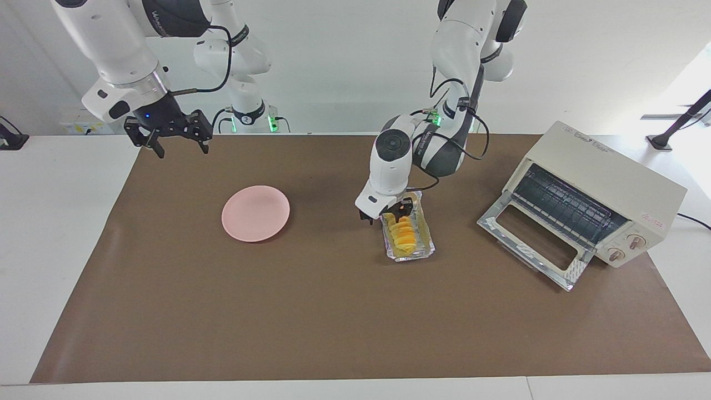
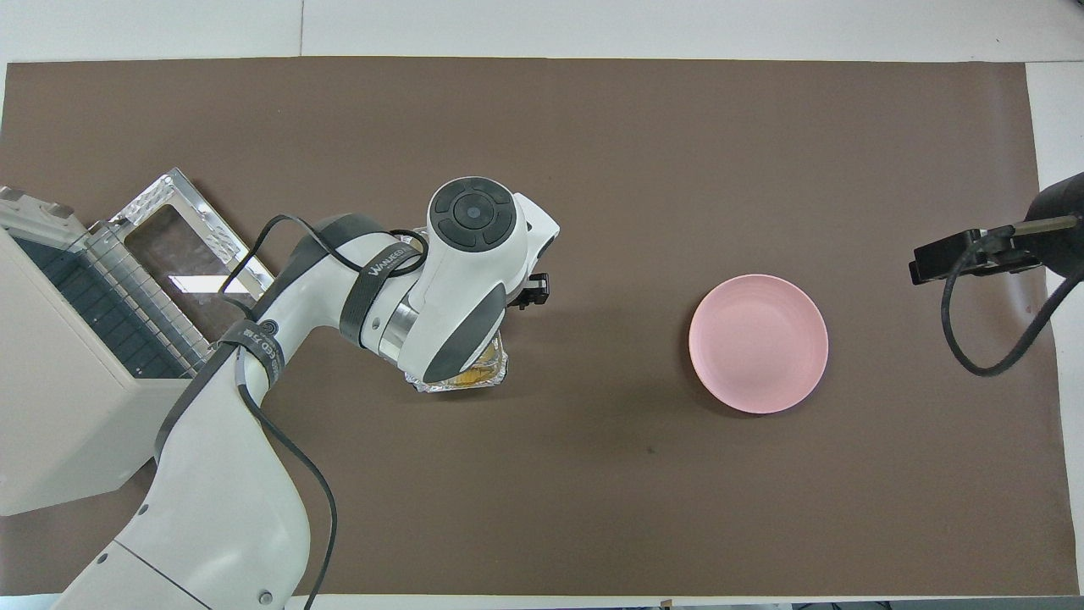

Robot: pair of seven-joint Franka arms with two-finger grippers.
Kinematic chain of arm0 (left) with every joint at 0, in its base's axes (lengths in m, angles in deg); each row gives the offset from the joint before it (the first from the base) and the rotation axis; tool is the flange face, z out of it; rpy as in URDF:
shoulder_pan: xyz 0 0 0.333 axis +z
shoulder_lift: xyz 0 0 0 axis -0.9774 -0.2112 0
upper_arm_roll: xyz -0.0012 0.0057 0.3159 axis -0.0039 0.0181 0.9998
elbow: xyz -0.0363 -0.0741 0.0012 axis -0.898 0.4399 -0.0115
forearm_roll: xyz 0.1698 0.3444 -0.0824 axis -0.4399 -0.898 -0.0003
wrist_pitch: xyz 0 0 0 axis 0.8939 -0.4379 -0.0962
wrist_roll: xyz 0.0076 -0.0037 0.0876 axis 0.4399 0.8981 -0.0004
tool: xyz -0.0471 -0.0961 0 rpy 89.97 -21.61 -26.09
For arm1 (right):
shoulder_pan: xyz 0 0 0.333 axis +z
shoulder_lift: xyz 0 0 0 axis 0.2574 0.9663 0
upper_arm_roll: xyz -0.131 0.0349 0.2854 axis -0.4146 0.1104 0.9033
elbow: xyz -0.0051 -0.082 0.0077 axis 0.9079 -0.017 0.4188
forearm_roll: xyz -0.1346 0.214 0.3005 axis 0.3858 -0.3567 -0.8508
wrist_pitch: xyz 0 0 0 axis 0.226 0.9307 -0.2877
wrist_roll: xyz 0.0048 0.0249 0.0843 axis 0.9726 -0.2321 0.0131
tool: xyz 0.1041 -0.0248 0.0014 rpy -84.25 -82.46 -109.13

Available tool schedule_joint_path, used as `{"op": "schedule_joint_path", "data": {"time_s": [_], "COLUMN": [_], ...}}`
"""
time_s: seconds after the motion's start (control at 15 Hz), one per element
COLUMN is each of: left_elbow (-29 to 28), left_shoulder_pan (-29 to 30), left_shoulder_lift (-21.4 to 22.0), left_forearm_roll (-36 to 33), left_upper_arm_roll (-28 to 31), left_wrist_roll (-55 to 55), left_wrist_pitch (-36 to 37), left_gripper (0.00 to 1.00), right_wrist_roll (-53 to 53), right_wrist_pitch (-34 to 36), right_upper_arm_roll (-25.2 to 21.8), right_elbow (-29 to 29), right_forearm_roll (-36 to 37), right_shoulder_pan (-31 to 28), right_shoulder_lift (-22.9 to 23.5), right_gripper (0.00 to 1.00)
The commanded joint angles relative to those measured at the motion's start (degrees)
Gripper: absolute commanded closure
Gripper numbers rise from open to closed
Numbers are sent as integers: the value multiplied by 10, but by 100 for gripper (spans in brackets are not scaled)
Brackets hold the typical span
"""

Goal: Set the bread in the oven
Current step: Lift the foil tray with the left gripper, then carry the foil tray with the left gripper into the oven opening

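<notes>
The bread [image 1: 404, 233], a yellow-orange ridged loaf, lies in a silver foil tray [image 1: 411, 254] in the middle of the brown mat. My left gripper [image 1: 387, 214] is down at the tray's end nearer the robots. Its fingers are open, one over the loaf's end and one outside the tray. In the overhead view the left arm covers the bread, and only a corner of the foil tray [image 2: 457, 383] shows. The cream-white oven [image 1: 605, 183] stands at the left arm's end of the table with its glass door [image 1: 533, 240] folded down open. My right gripper [image 1: 176, 145] waits, open and raised.
A round pink plate [image 1: 255, 213] lies on the mat toward the right arm's end; it also shows in the overhead view [image 2: 758, 343]. The oven [image 2: 59, 398] and its open door [image 2: 182, 246] sit beside the left arm. The brown mat [image 1: 333, 322] covers the table.
</notes>
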Motion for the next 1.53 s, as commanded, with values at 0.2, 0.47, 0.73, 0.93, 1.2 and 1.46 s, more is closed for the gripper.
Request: {"op": "schedule_joint_path", "data": {"time_s": [0.2,0.47,0.73,0.93,1.2,1.46], "left_elbow": [-8,-9,-1,48,104,97], "left_shoulder_pan": [-7,0,1,-2,4,18], "left_shoulder_lift": [-5,-6,-6,-6,3,1], "left_forearm_roll": [-15,-15,-15,-14,-9,-11], "left_upper_arm_roll": [6,6,25,53,110,181], "left_wrist_roll": [6,6,6,9,38,52], "left_wrist_pitch": [-21,-15,-5,50,117,110], "left_gripper": [62,100,100,100,100,100], "right_wrist_roll": [-12,-12,-13,-12,-12,-12], "right_wrist_pitch": [3,3,3,3,3,3], "right_upper_arm_roll": [7,7,6,7,7,6], "right_elbow": [13,13,12,13,13,13], "right_forearm_roll": [-7,-7,-7,-6,-7,-6], "right_shoulder_pan": [-13,-12,-13,-13,-13,-13], "right_shoulder_lift": [-13,-13,-13,-13,-13,-13], "right_gripper": [0,0,0,0,0,0]}}
